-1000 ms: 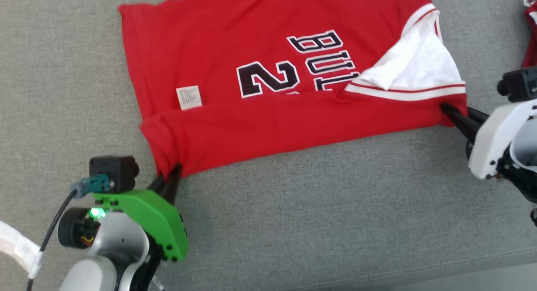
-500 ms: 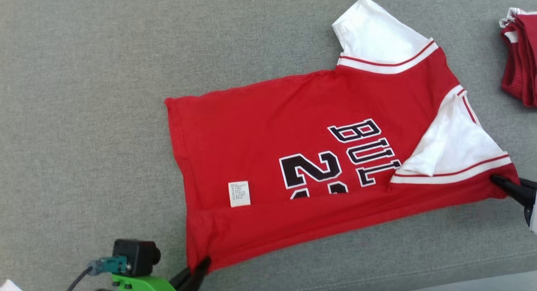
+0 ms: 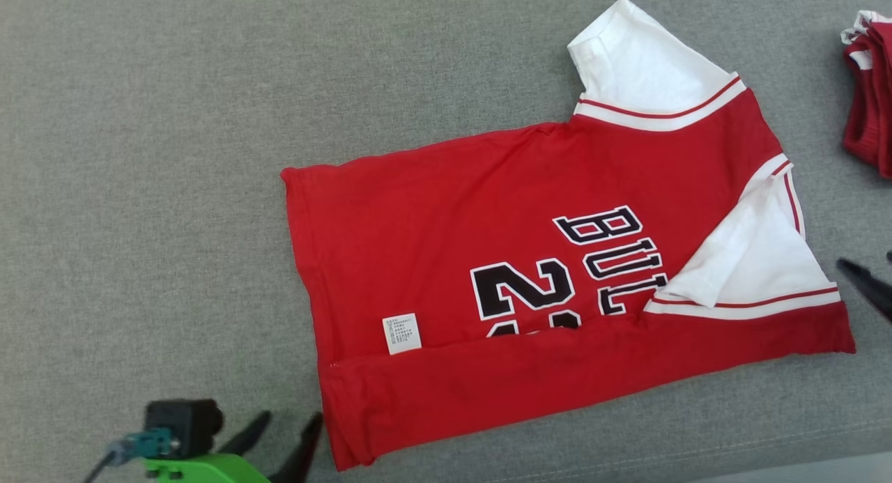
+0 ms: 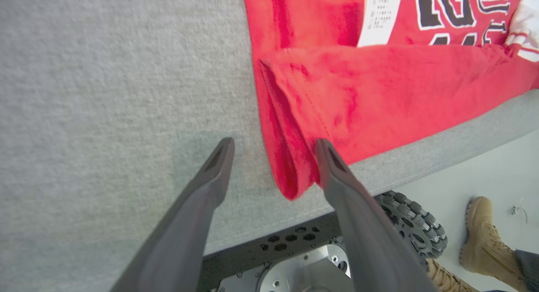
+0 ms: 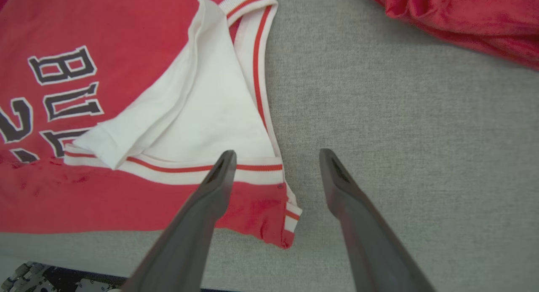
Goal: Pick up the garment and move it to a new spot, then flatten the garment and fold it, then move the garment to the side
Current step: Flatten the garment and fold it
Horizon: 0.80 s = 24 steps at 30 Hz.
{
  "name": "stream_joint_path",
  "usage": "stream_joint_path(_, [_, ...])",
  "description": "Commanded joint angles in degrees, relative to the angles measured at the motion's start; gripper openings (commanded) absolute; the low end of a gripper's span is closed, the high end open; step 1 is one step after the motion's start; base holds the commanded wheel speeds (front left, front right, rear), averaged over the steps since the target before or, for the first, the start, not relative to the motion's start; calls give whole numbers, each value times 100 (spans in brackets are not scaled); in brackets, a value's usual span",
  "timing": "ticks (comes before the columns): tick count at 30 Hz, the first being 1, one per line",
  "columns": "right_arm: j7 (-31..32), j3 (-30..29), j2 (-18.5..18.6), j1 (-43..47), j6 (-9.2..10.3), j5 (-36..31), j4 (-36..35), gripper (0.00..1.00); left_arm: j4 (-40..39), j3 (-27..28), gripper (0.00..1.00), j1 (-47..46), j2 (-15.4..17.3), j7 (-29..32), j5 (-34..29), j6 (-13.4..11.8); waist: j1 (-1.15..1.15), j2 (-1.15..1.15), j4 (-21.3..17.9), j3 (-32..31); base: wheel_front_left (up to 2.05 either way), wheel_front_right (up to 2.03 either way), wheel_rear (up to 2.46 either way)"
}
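The left gripper point(image 4: 273, 145) stands spread and released, with the doubled hem corner of the soft red jersey point(image 3: 488, 246) lying loose between its dark tapered fingers. The right gripper point(image 5: 278, 154) is also released, straddling the ribbed white-and-red shoulder edge. The jersey lies flat on grey woven fabric point(image 3: 139, 190), near a folded red pile point(image 3: 867, 100).

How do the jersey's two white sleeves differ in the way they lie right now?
The far sleeve sticks out from the jersey onto the grey surface; the near sleeve is folded in over the red front. The far sleeve covers no print; the near sleeve hides the end of the black lettering. Both are white with a red-striped white band at the shoulder.
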<state>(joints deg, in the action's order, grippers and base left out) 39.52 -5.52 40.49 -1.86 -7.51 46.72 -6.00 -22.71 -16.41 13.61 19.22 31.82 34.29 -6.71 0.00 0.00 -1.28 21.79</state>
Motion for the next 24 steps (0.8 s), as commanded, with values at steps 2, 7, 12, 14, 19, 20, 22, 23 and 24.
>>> stream_joint_path(2, [99,-205,131,-448,5,-23,-258,100,-191,287,100,-340,144,-47,-144,-132,0,0,8,228,0,0,0])
stream_joint_path(7, [347,39,219,-1846,4,-363,-376,100,-134,371,100,-1807,209,163,-504,-164,0,0,171,878,0,0,0])
stream_joint_path(12, [559,942,-50,-3556,4,-817,340,100,824,-106,100,-3552,-315,264,-851,-170,0,0,567,1431,0,0,0])
stream_joint_path(14, [553,1251,-158,-4110,5,-1051,729,100,1232,-300,100,-3979,-480,238,-954,-109,0,0,709,1468,0,0,0])
stream_joint_path(19, [376,1806,-411,-5083,4,-1452,1683,100,1874,-583,100,-4689,-723,126,-1197,-4,0,0,1013,1582,0,0,0])
stream_joint_path(20, [330,1879,-442,-5186,6,-1488,1826,100,1938,-590,100,-4759,-748,102,-1214,-18,0,0,1047,1586,0,0,0])
stream_joint_path(22, [232,2042,-477,-5362,6,-1563,2121,100,2085,-669,100,-4855,-803,78,-1203,50,0,0,1116,1566,0,0,0])
stream_joint_path(23, [182,2120,-512,-5423,6,-1562,2263,100,2129,-689,100,-4882,-851,72,-1144,74,0,0,1136,1548,0,0,0])
stream_joint_path(24, [135,2176,-527,-5473,6,-1567,2371,100,2175,-705,100,-4901,-851,88,-1118,112,0,0,1146,1536,0,0,0])
